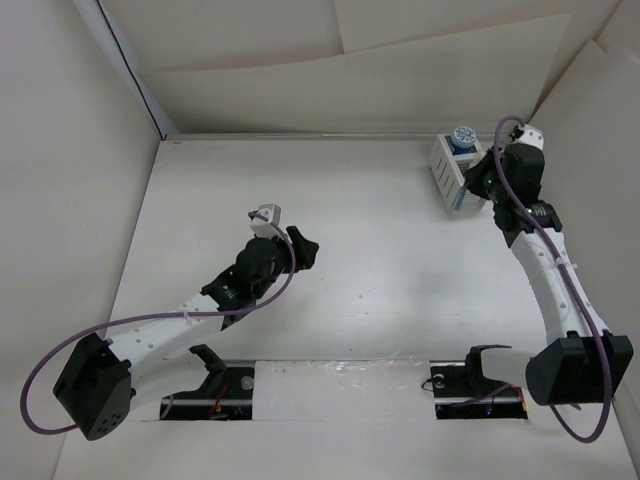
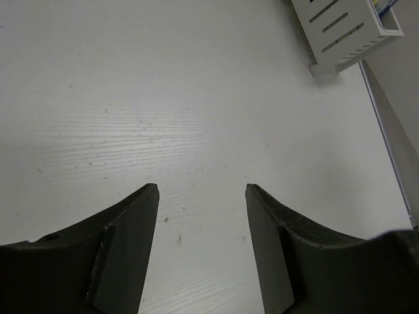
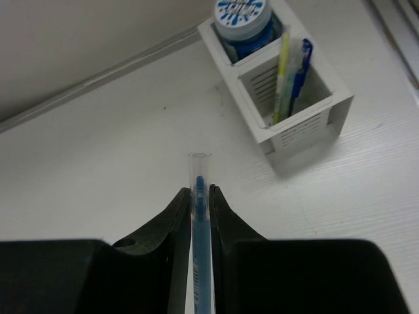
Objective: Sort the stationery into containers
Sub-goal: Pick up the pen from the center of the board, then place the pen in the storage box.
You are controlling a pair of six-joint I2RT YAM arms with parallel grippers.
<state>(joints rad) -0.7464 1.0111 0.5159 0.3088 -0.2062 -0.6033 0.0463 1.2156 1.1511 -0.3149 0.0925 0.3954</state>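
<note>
The white slatted organizer box point(image 1: 445, 168) stands at the far right; it also shows in the right wrist view point(image 3: 308, 124) and the left wrist view point(image 2: 340, 29). One blue jar with a blue-and-white lid point(image 3: 241, 13) sits in its far compartment and shows from above point(image 1: 462, 137). A pale-yellow stick point(image 3: 283, 69) and a dark blue pen point(image 3: 301, 65) stand in the near compartment. My right gripper point(image 3: 200, 191) is shut on the short light-blue stick point(image 3: 201, 235), held above the table just beside the box point(image 1: 476, 182). My left gripper point(image 2: 201, 186) is open and empty at mid-table point(image 1: 305, 248).
White walls enclose the table on the left, back and right, and the box stands close to the right wall point(image 1: 600, 120). The arm bases sit on the near edge point(image 1: 340, 385). Purple cables loop round both arms.
</note>
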